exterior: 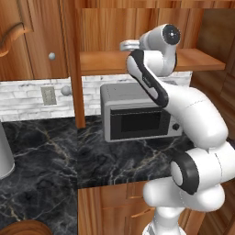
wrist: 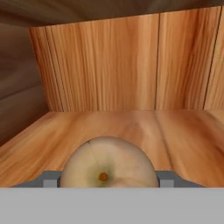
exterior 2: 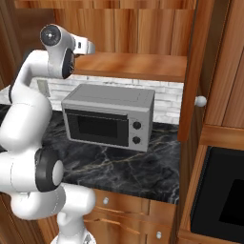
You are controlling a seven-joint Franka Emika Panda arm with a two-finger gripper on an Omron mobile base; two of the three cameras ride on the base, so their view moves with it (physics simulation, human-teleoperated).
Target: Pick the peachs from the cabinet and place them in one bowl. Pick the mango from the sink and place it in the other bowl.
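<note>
A peach (wrist: 109, 159), pale with a greenish tinge and its stem dimple facing the camera, is right in front of the hand view. It sits between the two fingers of my gripper (wrist: 107, 181), which is shut on it. One grey fingertip (wrist: 50, 179) presses its left side and the other its right. Around it lie the cabinet's plank shelf (wrist: 175, 131) and wood-panel back. From the base, my hand (exterior: 130, 45) reaches over the cabinet shelf (exterior: 105, 62); the peach is hidden there. The rim of the dark wooden bowl (exterior: 23, 228) shows at the lower left.
A grey microwave (exterior: 137, 114) stands on the black marble counter (exterior: 46, 156) below the shelf. A wooden upright (exterior: 75, 64) borders the shelf's left side, and an open wooden door (exterior 2: 200, 71) hangs at its right. A grey rounded object (exterior: 3, 156) sits at the far left.
</note>
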